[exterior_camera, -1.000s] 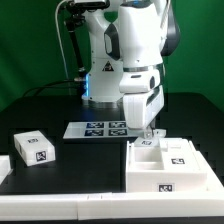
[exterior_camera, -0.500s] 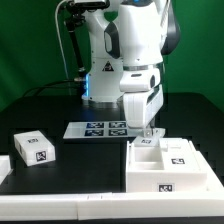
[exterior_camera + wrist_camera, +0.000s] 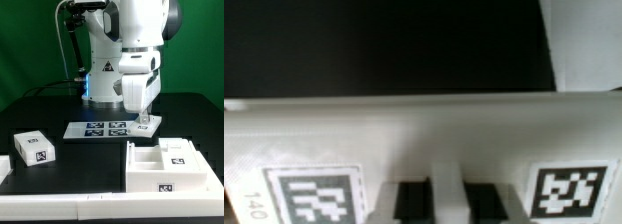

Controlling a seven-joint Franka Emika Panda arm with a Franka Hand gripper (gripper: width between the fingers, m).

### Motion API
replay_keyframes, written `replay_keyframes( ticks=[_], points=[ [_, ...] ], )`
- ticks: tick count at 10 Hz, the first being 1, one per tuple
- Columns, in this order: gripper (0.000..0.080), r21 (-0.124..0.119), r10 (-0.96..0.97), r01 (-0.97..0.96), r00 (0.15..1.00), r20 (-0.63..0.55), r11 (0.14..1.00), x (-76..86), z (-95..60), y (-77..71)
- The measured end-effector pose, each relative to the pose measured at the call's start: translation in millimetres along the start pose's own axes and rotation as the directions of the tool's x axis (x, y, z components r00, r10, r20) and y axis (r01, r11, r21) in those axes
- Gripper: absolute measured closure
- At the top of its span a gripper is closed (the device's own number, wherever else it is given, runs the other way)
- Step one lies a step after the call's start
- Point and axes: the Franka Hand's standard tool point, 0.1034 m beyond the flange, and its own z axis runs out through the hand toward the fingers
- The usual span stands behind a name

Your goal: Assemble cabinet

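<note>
The gripper [image 3: 147,119] hung low over the table just behind the cabinet box [image 3: 150,176], apparently pinching the top edge of a small white tagged panel [image 3: 148,126]. In the blurred wrist view its fingers [image 3: 413,203] sat close together between the panel's two tags. The hold looked shallow, so a sharp move could let the panel swing or slip out, and its lower edge could snag the box wall in front of it. The box had a tagged raised section of its own. The marker board [image 3: 98,128] lay just beside the gripper, and a loose block [image 3: 33,147] lay well off toward the exterior view's left.
</note>
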Motion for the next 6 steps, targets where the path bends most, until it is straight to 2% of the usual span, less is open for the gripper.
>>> replay_keyframes(
  ticks=[2, 4, 6],
  points=[
    [0.0729, 0.003, -0.065, 0.065, 0.998, 0.002, 0.998, -4.2, 1.2, 1.5],
    [0.0729, 0.011, -0.209, 0.209, 0.978, 0.002, 0.978, -20.3, 3.0, 18.1],
    [0.0729, 0.016, -0.288, 0.288, 0.958, 0.003, 0.958, -18.0, -0.2, 27.8]
  ],
)
